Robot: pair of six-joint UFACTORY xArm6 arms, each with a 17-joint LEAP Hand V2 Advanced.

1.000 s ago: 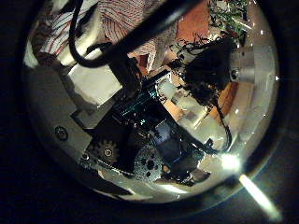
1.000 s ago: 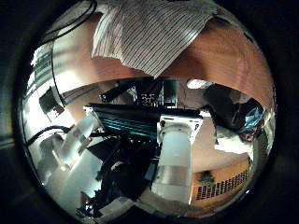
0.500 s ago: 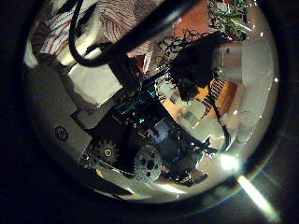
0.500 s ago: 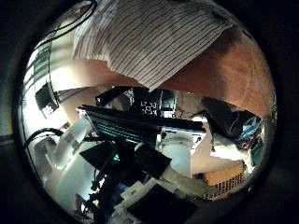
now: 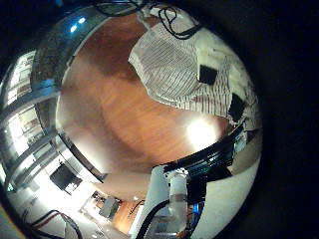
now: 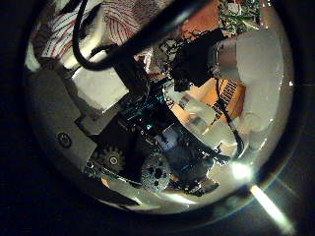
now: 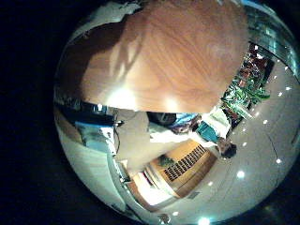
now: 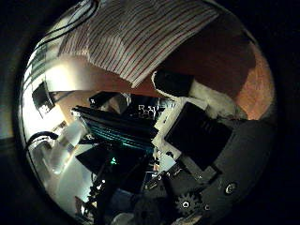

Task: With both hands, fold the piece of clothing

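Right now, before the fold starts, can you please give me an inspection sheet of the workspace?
Surface: brown wooden table, mostly bare.
Job's things: striped garment lying spread on the table, not yet folded, the left hand's fingers on it.
Clutter: nothing seen on the table.
Hands: a hand appears in the left thumb side palm view; fingers of the right hand reach toward the cloth without holding it.
Cables: left out.
Surroundings: green plants in the room behind.
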